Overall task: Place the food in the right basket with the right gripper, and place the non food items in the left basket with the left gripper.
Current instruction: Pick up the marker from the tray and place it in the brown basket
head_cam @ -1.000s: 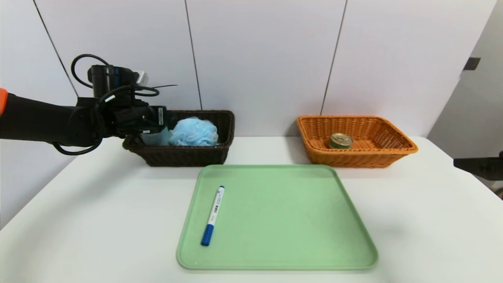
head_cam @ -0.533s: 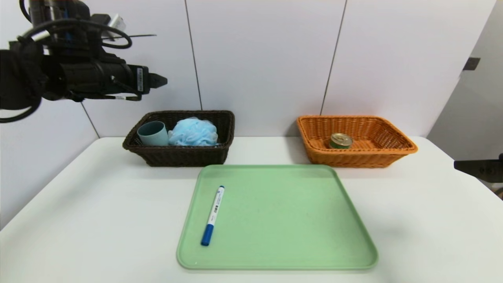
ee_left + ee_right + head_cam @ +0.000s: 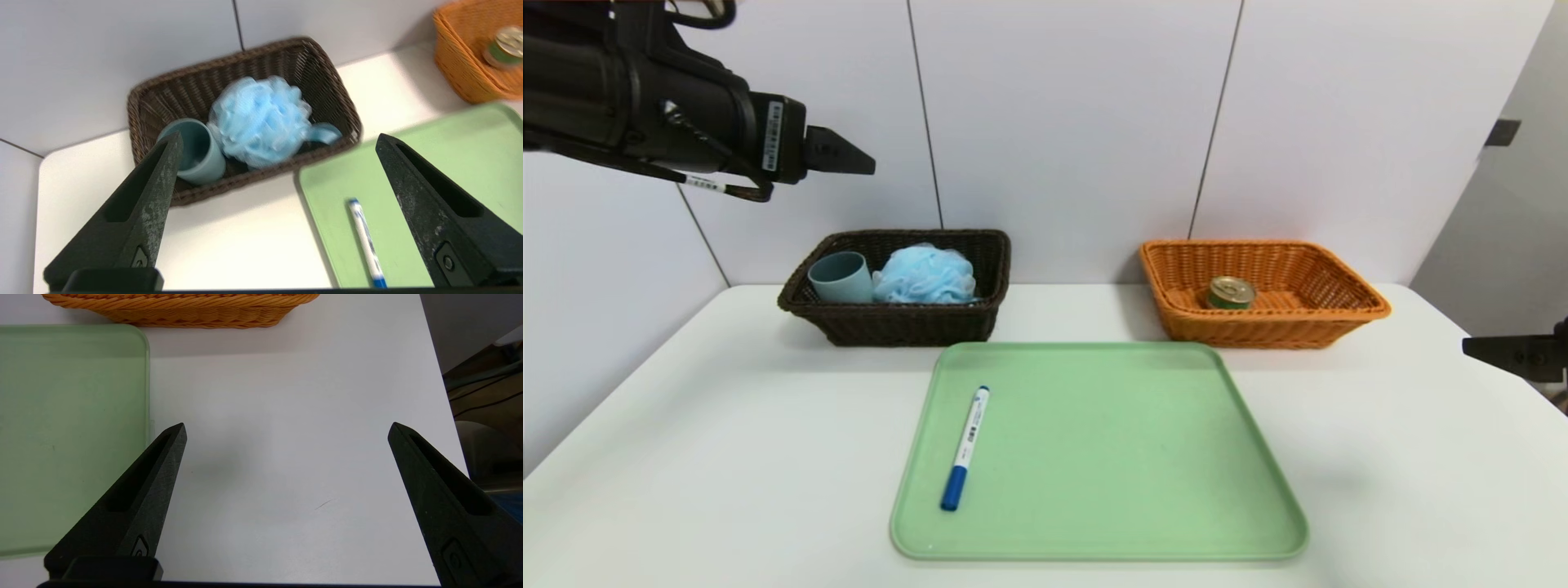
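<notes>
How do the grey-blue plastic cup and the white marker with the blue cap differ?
The grey-blue plastic cup is wide and hollow; the white, blue-capped marker is slim. The cup sits in the dark basket, the marker lies on the green tray. Neither is gripped.

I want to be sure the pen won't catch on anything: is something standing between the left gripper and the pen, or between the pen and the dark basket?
Nothing visible blocks the left gripper from the pen; toward the dark basket, only its front rim needs clearing.
</notes>
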### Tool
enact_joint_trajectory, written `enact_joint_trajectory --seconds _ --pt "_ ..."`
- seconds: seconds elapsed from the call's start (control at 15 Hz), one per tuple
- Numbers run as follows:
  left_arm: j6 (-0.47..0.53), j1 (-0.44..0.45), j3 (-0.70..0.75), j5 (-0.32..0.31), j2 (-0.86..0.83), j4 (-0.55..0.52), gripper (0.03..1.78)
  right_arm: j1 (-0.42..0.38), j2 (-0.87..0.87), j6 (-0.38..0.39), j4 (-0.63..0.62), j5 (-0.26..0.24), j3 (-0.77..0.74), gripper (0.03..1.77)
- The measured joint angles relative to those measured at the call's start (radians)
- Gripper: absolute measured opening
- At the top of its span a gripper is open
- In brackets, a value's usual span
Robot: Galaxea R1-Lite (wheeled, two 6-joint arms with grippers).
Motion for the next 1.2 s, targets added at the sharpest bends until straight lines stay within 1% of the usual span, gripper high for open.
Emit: enact_joint_trajectory --seconds 0.13,0.27,0.47,0.53,0.73,0.87,1.2 --pt "-0.019 -0.057 -0.07 0.008 -0.02 0.166 1.67 0.0 0.001 0.0 0.0 0.0 0.0 1.7" --pt "-0.074 -0.123 -0.113 0.035 -0.022 0.291 1.68 0.0 0.002 0.0 0.001 0.0 0.0 1.7" --pt "-0.177 -0.223 -0.131 0.111 0.011 0.416 1.69 0.0 0.004 0.0 0.003 0.0 0.0 1.7" --pt "-0.205 -0.249 -0.132 0.125 0.032 0.441 1.69 0.0 0.004 0.0 0.005 -0.001 0.0 1.7" --pt "-0.289 -0.3 -0.134 0.131 0.112 0.46 1.69 0.0 0.003 0.0 0.006 -0.003 0.0 1.7" --pt "-0.302 -0.313 -0.134 0.131 0.166 0.481 1.69 0.0 0.002 0.0 0.006 -0.002 -0.001 1.7" --pt "-0.327 -0.324 -0.147 0.128 0.308 0.49 1.69 0.0 0.005 0.006 0.003 0.0 0.0 1.7"
